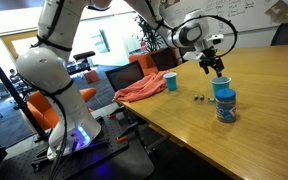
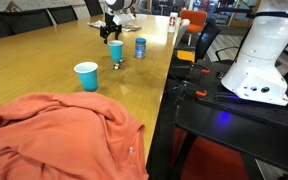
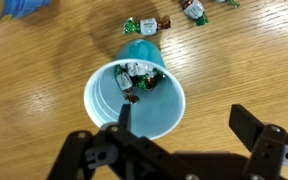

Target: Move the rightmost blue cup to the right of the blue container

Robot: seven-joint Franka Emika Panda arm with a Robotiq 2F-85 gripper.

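Observation:
The rightmost blue cup (image 1: pixel 221 88) stands upright on the wooden table, right next to the blue container (image 1: pixel 225 108) with its lid and pale label. Both also show in an exterior view, the cup (image 2: pixel 116 50) and the container (image 2: pixel 140 47). In the wrist view the cup (image 3: pixel 134 100) is seen from above, pale inside, with a few wrapped candies at its bottom. My gripper (image 3: pixel 184 118) is open just above the cup; one finger is over the cup's inside, the other is outside its wall. It shows in both exterior views (image 1: pixel 216 65) (image 2: pixel 112 30).
A second blue cup (image 1: pixel 170 81) (image 2: pixel 86 76) stands apart near a red cloth (image 1: pixel 144 90) (image 2: pixel 54 135) at the table's edge. Loose wrapped candies (image 3: pixel 144 27) (image 1: pixel 199 98) lie on the table beside the cup. Office chairs stand past the table.

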